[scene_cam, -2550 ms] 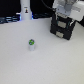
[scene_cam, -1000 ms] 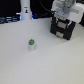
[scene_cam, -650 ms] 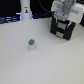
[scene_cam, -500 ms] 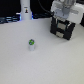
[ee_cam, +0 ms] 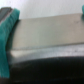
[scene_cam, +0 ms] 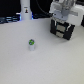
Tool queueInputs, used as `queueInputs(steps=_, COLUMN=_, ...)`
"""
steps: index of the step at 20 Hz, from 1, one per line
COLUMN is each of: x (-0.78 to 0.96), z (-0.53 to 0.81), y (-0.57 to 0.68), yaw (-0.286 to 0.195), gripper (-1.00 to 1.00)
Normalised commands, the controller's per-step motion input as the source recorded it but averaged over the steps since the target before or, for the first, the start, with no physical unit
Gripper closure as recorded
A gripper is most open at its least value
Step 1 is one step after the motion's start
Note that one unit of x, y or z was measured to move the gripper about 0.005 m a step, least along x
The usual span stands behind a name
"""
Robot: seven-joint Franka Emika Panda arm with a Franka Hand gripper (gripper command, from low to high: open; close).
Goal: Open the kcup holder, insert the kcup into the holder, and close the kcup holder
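The kcup holder [scene_cam: 65,29] is a black boxy unit with pale slots on its front, at the far side toward the exterior view's right. My gripper [scene_cam: 63,15] hangs right over its top, close to it or touching it; I cannot tell which. The kcup [scene_cam: 32,44], tiny with a green top and whitish sides, stands alone on the white table, well off toward the exterior view's left of the holder. The blurred wrist view shows one teal finger pad [ee_cam: 6,42] at the frame's edge, beside a wide grey surface [ee_cam: 47,35] of the holder. The other finger shows only a small teal tip at the top right edge.
A white bottle-shaped object [scene_cam: 25,8] stands at the back toward the exterior view's left. The white table [scene_cam: 45,62] spreads around the kcup. A dark background runs along the table's far edge.
My gripper has dropped a little closer onto the top of the kcup holder. The kcup and the holder have not moved.
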Motion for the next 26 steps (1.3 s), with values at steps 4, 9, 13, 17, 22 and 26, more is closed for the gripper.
queueInputs(steps=4, x=0.97, z=0.29, y=-0.23, yaw=-0.051, gripper=1.0)
queueInputs(steps=9, x=0.97, z=0.27, y=-0.24, yaw=-0.05, gripper=1.0)
queueInputs(steps=13, x=0.97, z=0.25, y=-0.26, yaw=-0.057, gripper=1.0)
queueInputs(steps=17, x=0.96, z=0.25, y=-0.28, yaw=-0.061, gripper=1.0)
queueInputs(steps=22, x=0.93, z=0.25, y=-0.31, yaw=-0.071, gripper=1.0)
queueInputs(steps=26, x=0.9, z=0.26, y=-0.34, yaw=-0.08, gripper=1.0)
